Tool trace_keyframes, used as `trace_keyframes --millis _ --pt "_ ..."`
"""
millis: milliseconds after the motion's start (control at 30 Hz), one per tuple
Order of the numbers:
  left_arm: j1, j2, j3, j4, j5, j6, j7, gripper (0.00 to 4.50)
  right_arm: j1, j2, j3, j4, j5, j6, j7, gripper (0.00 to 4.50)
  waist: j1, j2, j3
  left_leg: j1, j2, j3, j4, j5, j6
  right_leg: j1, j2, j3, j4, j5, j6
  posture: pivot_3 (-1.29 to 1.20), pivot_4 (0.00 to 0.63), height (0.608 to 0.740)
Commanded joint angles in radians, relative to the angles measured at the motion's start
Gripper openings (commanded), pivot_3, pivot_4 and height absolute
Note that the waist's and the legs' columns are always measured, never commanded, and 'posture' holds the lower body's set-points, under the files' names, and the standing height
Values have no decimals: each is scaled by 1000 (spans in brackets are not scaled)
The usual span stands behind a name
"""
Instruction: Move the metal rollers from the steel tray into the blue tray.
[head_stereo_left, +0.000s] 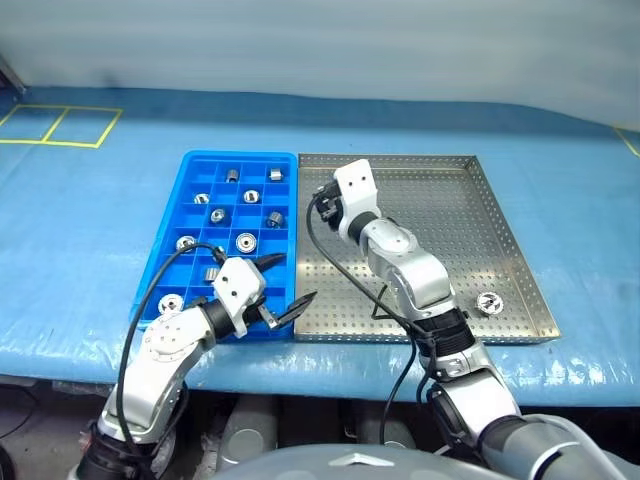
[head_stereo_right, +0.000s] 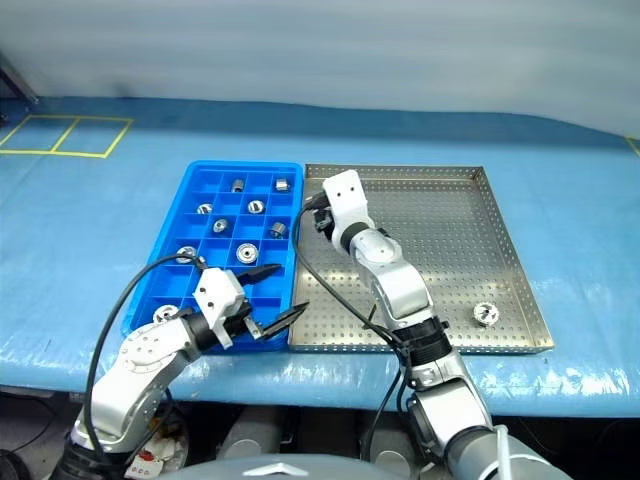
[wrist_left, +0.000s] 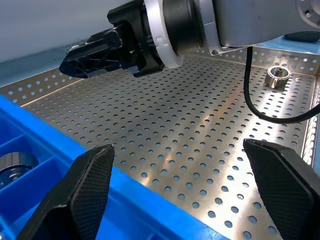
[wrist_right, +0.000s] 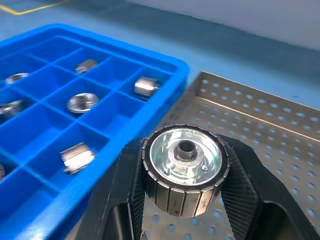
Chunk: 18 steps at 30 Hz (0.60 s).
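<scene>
The blue tray (head_stereo_left: 168, 260) sits on a counter (head_stereo_left: 80, 230) covered in blue sheeting, with the steel tray (head_stereo_left: 520, 270) touching its long side on the robot's right. Several metal rollers (head_stereo_left: 246, 241) lie singly in the blue tray's square compartments, and one loose roller (head_stereo_left: 488, 302) rests on the perforated floor of the steel tray, near the corner farthest from the blue tray on the robot's side. The right hand (wrist_right: 185, 200) hovers over the steel tray just beside the blue tray's rim, its fingers closed tight on a flanged roller (wrist_right: 185, 170) whose bored end faces the wrist camera. The left hand (head_stereo_left: 283, 285) hangs at the near corner of the blue tray, fingers spread wide and holding nothing; a black cable (head_stereo_left: 345, 275) from the right arm loops across the steel tray. Yellow tape lines (head_stereo_left: 60, 125) mark the sheeting beyond the blue tray, and a pale wall (head_stereo_left: 320, 40) stands behind the counter.
</scene>
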Motion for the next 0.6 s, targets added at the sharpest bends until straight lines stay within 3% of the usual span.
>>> trace_keyframes --millis 33,267,600 --pt "47 17 69 -69 -10 -29 22 4500 -33 -5 53 -92 41 17 138 1723 5 0 0 0 0 0 0 0 0 0 0 0 0 0 0 344 150 740" --pt "141 28 141 -100 -8 -70 37 4500 -7 -11 120 -127 61 28 268 1723 39 0 0 -1 1 -2 0 0 0 0 -2 -4 0 -1 -2 399 150 740" --pt "161 46 147 -116 -40 -49 18 4500 45 -85 203 -188 15 88 321 1723 78 0 0 -5 0 -2 0 0 -1 -3 -3 -6 -1 -2 -2 395 150 740"
